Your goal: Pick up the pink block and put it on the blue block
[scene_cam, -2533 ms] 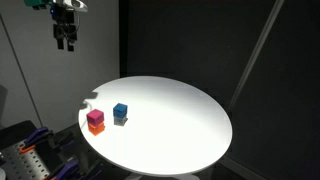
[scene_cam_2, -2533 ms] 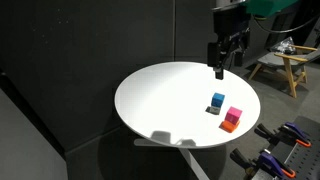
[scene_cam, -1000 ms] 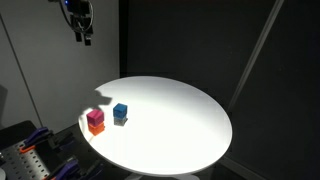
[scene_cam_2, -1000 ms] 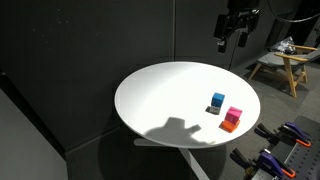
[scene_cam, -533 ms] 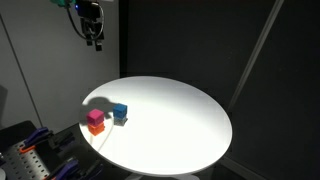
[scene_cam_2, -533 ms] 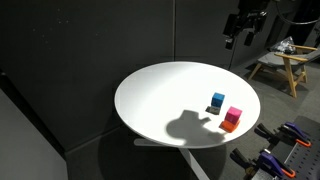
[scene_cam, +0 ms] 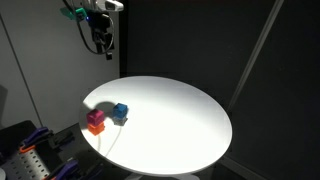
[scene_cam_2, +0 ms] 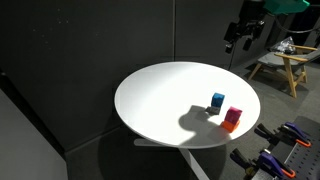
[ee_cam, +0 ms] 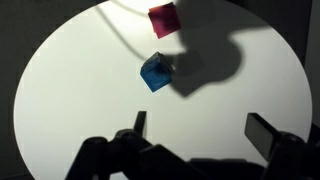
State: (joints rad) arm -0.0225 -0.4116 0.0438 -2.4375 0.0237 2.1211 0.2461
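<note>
The pink block (scene_cam: 96,116) sits on top of an orange cube (scene_cam: 96,127) near the edge of the round white table (scene_cam: 170,130); it also shows in the other exterior view (scene_cam_2: 234,114) and the wrist view (ee_cam: 163,18). The blue block (scene_cam: 120,111) stands on a grey cube right beside them, also in the other exterior view (scene_cam_2: 218,100) and the wrist view (ee_cam: 155,72). My gripper (scene_cam: 104,44) hangs high above the table, open and empty, fingers spread wide in the wrist view (ee_cam: 200,135). It also shows in an exterior view (scene_cam_2: 242,40).
The orange cube (scene_cam_2: 230,125) lies under the pink block. The arm's shadow (scene_cam_2: 195,118) falls on the table by the cubes. A wooden chair (scene_cam_2: 280,68) and clamps (scene_cam_2: 285,140) stand beyond the table. Black and grey walls stand behind the table.
The arm has swung sideways high above the table, toward its middle. Its shadow has slid across the table up to the cubes. The cubes have not moved.
</note>
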